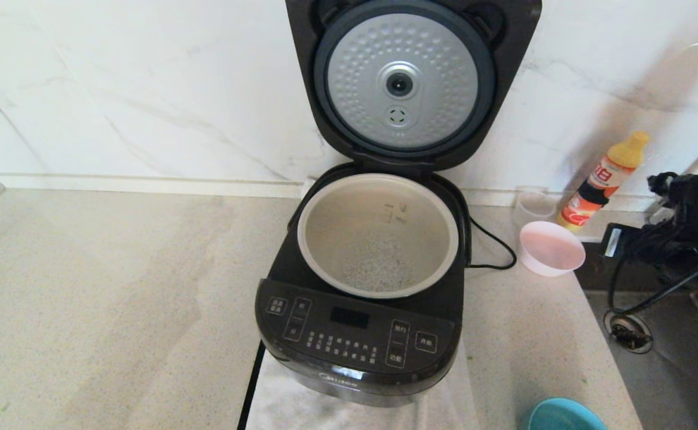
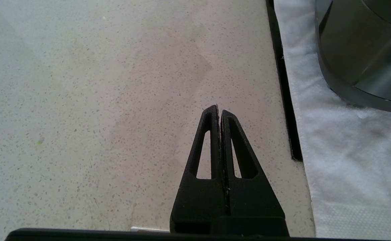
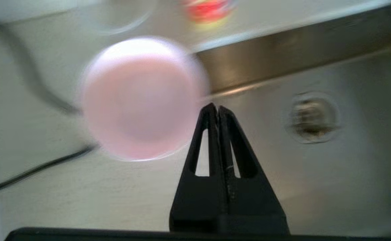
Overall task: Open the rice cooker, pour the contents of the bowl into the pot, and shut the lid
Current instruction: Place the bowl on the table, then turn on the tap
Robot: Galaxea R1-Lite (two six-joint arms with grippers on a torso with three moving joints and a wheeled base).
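The speckled countertop [image 1: 116, 310] spreads out below and to the left-hand side of the right gripper, ending at a steel sink [image 1: 672, 370] that lies directly beneath that gripper. On the counter, well to the left of the right gripper, stands the rice cooker [image 1: 361, 334], resting on a white cloth [image 1: 301, 400]. Its lid [image 1: 406, 83] is swung fully upright against the marble wall, the silver dimpled disc facing forward. Below the lid, the pot [image 1: 379, 236] sits in the cooker body with a layer of pale grains at its bottom. A black cord [image 1: 492, 251] runs from the cooker's side toward the right gripper.

The right arm [image 1: 683, 221] hangs over the sink edge; in the right wrist view the right gripper [image 3: 218, 108] has its two fingers pressed together with nothing between them. The pink bowl [image 1: 551, 248] sits on the counter just beside those fingertips, apart from them, between the gripper and the cooker. Beyond the bowl, farther from the gripper, stand a clear cup [image 1: 534, 206] and an orange-capped bottle [image 1: 606, 182] by the wall. A blue dish [image 1: 564, 415] peeks in at the near counter edge.

The left gripper [image 2: 218, 108] is parked over bare counter, fingers closed and empty, with the cooker's base off to its side.
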